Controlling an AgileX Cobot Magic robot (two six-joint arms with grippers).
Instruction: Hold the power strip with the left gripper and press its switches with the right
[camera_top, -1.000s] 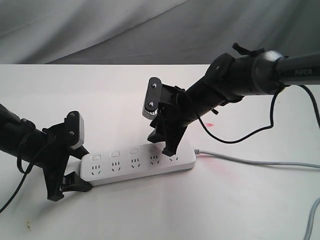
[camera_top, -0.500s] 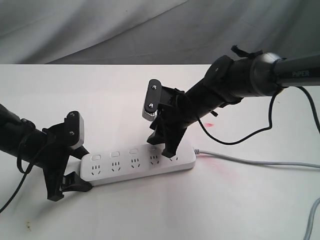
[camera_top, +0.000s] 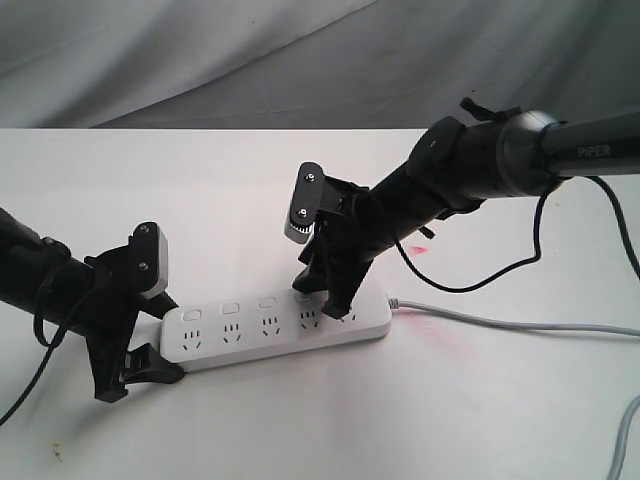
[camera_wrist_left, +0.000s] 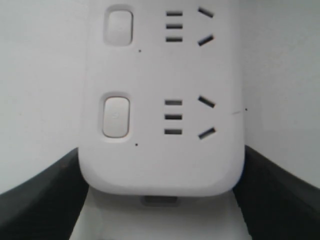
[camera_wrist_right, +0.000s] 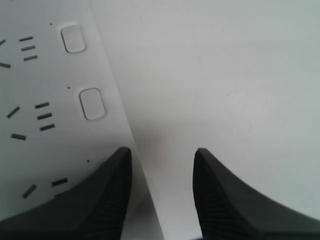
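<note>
White power strip (camera_top: 275, 325) lies on a white worktop (camera_top: 450, 400); left gripper (camera_top: 160, 338) clamps its rounded end, right gripper (camera_top: 327, 297) hangs open above the cord end.

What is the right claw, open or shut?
Open: the right claw shows white table between its two fingers.

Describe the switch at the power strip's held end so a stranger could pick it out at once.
On the white table lies a long white power strip, the left gripper closed on its left end in the exterior view. Small rocker switches run along its far edge. The wanted switch is the last one beside that gripper, with a neighbour on one side only.
</note>
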